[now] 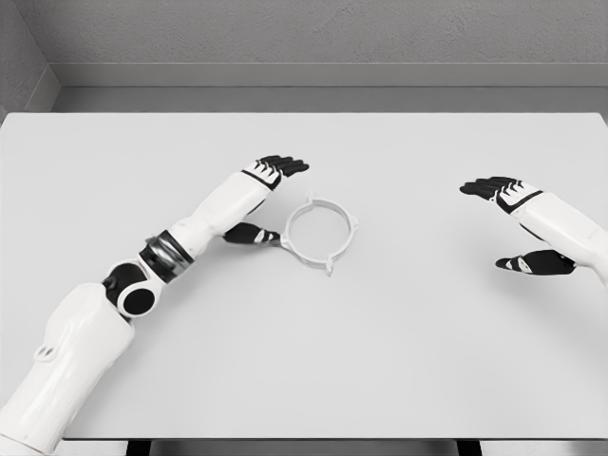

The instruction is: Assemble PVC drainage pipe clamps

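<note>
A white ring-shaped pipe clamp (320,233) with small tabs on its rim lies flat near the middle of the white table (380,342). My left hand (269,199) is just left of it, fingers spread above the table and the thumb tip reaching close to the ring's left edge; it holds nothing. My right hand (513,223) hovers at the far right, well apart from the clamp, open with its black fingers pointing left and thumb below.
The table's far edge runs in front of a grey wall (304,38). Its near edge lies at the bottom of the view.
</note>
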`<action>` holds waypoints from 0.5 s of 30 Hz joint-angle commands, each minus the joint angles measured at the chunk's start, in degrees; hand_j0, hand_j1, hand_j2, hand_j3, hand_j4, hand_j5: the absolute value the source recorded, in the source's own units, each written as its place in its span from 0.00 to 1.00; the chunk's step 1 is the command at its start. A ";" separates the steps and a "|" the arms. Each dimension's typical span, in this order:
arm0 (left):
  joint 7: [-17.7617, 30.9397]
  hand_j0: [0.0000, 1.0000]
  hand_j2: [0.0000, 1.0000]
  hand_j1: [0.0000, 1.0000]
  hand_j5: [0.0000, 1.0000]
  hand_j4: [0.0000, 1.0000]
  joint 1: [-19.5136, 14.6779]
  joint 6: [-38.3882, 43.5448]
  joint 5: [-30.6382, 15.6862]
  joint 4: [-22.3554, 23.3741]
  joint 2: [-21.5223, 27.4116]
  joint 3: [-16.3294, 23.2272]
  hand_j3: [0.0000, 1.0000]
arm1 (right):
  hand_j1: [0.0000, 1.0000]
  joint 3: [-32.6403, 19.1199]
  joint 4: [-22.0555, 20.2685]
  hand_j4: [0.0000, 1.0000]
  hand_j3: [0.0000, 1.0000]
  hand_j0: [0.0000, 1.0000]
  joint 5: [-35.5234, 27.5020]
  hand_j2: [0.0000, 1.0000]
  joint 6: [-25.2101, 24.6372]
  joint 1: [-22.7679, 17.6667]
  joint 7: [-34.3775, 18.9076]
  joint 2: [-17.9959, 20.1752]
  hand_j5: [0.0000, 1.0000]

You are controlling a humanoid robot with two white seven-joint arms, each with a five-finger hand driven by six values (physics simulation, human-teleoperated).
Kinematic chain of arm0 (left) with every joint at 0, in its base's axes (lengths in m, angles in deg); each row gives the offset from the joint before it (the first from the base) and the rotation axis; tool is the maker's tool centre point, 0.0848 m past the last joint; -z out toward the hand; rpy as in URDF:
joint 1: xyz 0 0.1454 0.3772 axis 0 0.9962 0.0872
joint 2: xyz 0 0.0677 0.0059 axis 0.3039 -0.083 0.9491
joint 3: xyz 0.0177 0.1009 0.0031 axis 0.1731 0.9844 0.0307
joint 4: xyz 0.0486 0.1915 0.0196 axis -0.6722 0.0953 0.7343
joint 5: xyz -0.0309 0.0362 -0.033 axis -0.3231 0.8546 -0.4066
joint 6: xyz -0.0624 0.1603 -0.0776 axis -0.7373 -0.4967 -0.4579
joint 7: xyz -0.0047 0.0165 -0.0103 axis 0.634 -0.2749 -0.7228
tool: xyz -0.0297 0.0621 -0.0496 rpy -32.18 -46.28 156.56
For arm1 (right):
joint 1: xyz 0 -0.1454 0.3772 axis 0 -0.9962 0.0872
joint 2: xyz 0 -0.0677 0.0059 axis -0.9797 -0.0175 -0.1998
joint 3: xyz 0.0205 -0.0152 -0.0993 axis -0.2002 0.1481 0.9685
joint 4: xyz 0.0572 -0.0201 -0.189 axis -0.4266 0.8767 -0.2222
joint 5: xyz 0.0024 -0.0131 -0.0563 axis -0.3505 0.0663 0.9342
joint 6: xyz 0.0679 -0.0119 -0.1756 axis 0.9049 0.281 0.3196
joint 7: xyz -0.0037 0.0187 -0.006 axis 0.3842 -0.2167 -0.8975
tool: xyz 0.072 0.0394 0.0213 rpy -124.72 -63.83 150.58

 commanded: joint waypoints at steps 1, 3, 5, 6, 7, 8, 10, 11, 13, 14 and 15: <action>-0.03 1.00 1.00 1.00 1.00 1.00 -0.09 -0.02 -0.58 0.14 0.23 -0.81 1.00 | 1.00 -0.01 -0.03 1.00 1.00 1.00 -0.44 1.00 -0.17 0.00 0.03 0.04 1.00; -0.03 1.00 1.00 1.00 1.00 1.00 -0.18 -0.02 -0.67 0.22 0.93 -3.00 1.00 | 1.00 -0.01 -0.03 1.00 1.00 1.00 -0.44 1.00 -0.17 0.00 0.03 0.04 1.00; -0.03 1.00 1.00 1.00 1.00 1.00 -0.18 -0.02 -0.67 0.05 2.33 -3.71 1.00 | 1.00 -0.01 -0.03 1.00 1.00 1.00 -0.44 1.00 -0.17 0.00 0.03 0.04 1.00; -0.03 1.00 1.00 1.00 1.00 1.00 -0.09 -0.02 -0.76 -0.21 2.60 -3.45 1.00 | 1.00 -0.01 -0.03 1.00 1.00 1.00 -0.44 1.00 -0.17 0.00 0.03 0.04 1.00; -0.03 1.00 1.00 1.00 1.00 1.00 0.17 -0.02 -0.85 -1.00 2.69 -3.27 1.00 | 1.00 -0.01 -0.03 1.00 1.00 1.00 -0.44 1.00 -0.17 0.00 0.03 0.04 1.00; -0.03 1.00 1.00 1.00 1.00 1.00 0.79 -0.02 -0.76 -2.23 3.39 -3.01 1.00 | 1.00 -0.01 -0.03 1.00 1.00 1.00 -0.44 1.00 -0.17 0.00 0.03 0.04 1.00; -0.03 1.00 1.00 1.00 1.00 1.00 1.32 -0.02 -0.58 -3.03 3.74 -1.60 1.00 | 1.00 0.08 -0.03 1.00 1.00 1.00 -0.44 1.00 -0.17 0.00 0.03 0.04 1.00; -0.03 1.00 1.00 1.00 1.00 1.00 1.32 -0.02 -0.67 -3.91 3.74 -0.63 1.00 | 1.00 0.08 -0.03 1.00 1.00 1.00 -0.44 1.00 -0.17 0.00 0.03 0.04 1.00; -0.03 1.00 1.00 1.00 1.00 1.00 1.58 -0.02 -0.58 -4.08 3.83 -0.46 1.00 | 1.00 0.08 -0.20 1.00 1.00 1.00 -0.44 1.00 -0.17 0.00 0.03 0.04 1.00; -0.03 1.00 1.00 1.00 1.00 1.00 1.67 -0.02 -0.58 -4.35 3.83 -0.46 1.00 | 1.00 0.25 -0.29 1.00 1.00 1.00 -0.44 1.00 -0.17 0.00 0.03 0.04 1.00; -0.03 1.00 1.00 1.00 1.00 1.00 1.84 -0.02 -0.67 -4.43 4.44 -0.46 1.00 | 1.00 0.25 -0.20 1.00 1.00 1.00 -0.44 1.00 -0.17 0.00 0.03 0.04 1.00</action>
